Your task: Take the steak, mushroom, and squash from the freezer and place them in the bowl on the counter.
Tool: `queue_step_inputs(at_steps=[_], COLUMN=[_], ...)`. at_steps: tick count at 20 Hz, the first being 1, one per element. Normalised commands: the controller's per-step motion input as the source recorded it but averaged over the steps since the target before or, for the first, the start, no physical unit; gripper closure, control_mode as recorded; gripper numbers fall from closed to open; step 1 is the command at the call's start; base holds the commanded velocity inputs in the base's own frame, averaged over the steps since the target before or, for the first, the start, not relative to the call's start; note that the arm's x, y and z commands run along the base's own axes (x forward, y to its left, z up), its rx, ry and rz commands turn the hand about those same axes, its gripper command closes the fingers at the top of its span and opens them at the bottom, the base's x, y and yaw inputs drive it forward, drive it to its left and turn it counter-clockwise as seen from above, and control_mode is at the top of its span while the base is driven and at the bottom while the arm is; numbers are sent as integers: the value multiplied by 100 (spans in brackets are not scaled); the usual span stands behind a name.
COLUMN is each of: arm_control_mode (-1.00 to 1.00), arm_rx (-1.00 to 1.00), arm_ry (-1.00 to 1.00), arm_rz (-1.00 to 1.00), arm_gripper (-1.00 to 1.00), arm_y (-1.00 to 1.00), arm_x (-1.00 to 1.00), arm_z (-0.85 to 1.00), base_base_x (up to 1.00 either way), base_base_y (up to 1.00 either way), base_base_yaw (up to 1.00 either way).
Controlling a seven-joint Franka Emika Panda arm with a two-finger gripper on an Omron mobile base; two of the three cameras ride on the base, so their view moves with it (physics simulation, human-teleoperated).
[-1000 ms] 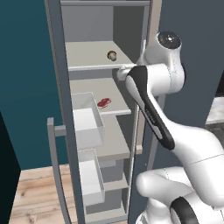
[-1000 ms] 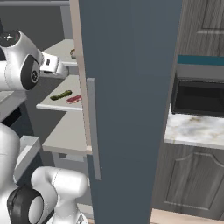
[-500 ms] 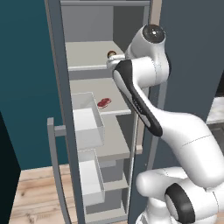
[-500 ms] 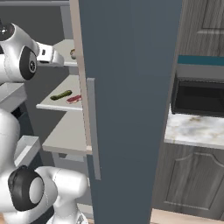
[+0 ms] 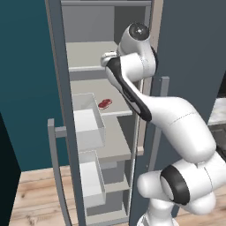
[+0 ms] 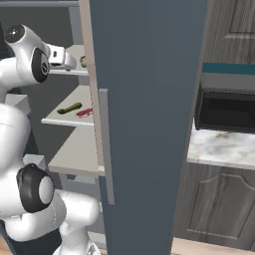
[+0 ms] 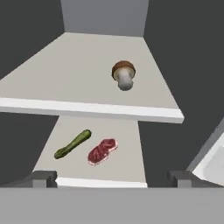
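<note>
We see the gripper with its jaws spread wide and nothing between them, poised at the open front of the freezer and looking in over two pale shelves. On the upper shelf the mushroom lies on its side toward the right edge, about midway back, its brown cap turned to the rear and its pale stem toward the front lip. On the lower shelf the squash lies aslant near the left edge, and the steak lies flat just beside it, near the shelf's middle; the two are close but apart.

In the left base view the white arm reaches into the freezer at the level of the upper shelf, with the steak showing red below it and the white door bins on the open door at left.

In the right base view we find the squash and steak side by side behind the grey door. To the right, the marbled bench carries a dark microwave above grey cabinet doors.
</note>
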Motion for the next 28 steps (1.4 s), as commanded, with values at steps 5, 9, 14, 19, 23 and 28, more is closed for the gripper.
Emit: queue_step_inputs(at_steps=[5, 9, 14, 19, 23, 28], arm_control_mode=[-100, -100, -100, -100, -100, -100], arm_rx=[-3, 0, 0, 0, 0, 0], arm_ry=[1, 2, 2, 3, 0, 0], arm_rz=[0, 0, 0, 0, 0, -3], arm_gripper=[-100, -100, -100, -100, -100, -100], arm_y=[8, 0, 0, 0, 0, -2], arm_x=[55, 40, 38, 48, 38, 14], arm_z=[0, 0, 0, 0, 0, 0], base_base_x=[0, 0, 0, 0, 0, 0], base_base_y=[0, 0, 0, 0, 0, 0], base_base_yaw=[0, 0, 0, 0, 0, 0])
